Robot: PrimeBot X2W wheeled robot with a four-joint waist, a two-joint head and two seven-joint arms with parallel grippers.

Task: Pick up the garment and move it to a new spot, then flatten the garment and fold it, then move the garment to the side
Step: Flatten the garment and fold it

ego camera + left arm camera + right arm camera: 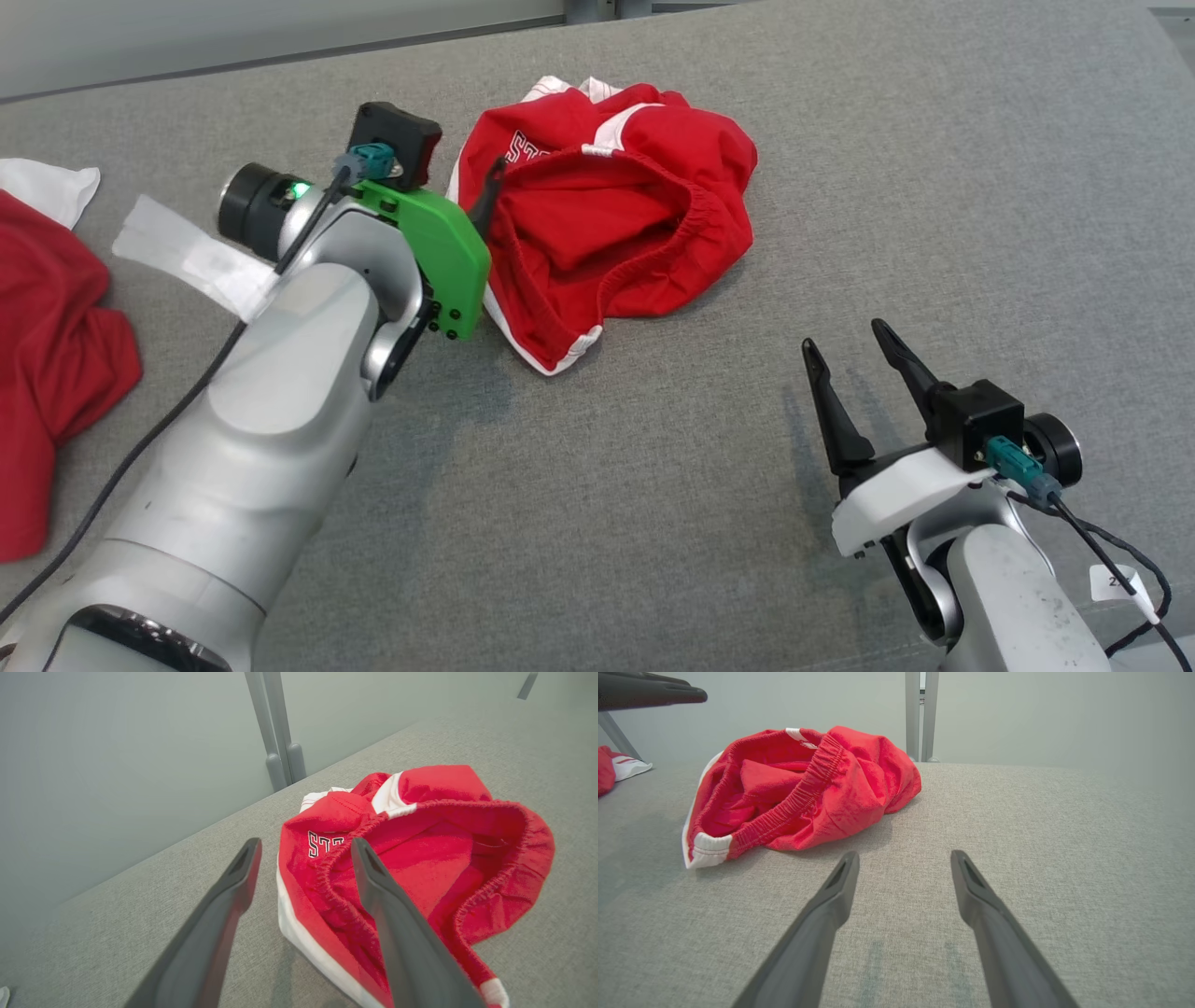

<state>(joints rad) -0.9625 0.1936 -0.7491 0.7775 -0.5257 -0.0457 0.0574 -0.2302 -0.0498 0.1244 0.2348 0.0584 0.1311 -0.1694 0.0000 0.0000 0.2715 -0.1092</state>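
Observation:
The garment [616, 215] is a pair of red shorts with white trim and an elastic waistband, lying crumpled on the grey table [653, 485] at the far middle. My left gripper [485, 182] hovers at its left edge, open. In the left wrist view [306, 842] the fingers [383, 914] stand apart over the waistband and lettering of the garment [444, 858], gripping nothing. My right gripper [843, 334] is open at the lower right, well short of the garment. The right wrist view [904, 854] shows the garment [808, 788] ahead to the left.
Another red cloth [47, 355] with a white part [47, 182] lies at the table's left edge. A pale wall and grey posts [280, 742] stand beyond the far edge. Bare grey table stretches to the right and in front of the garment.

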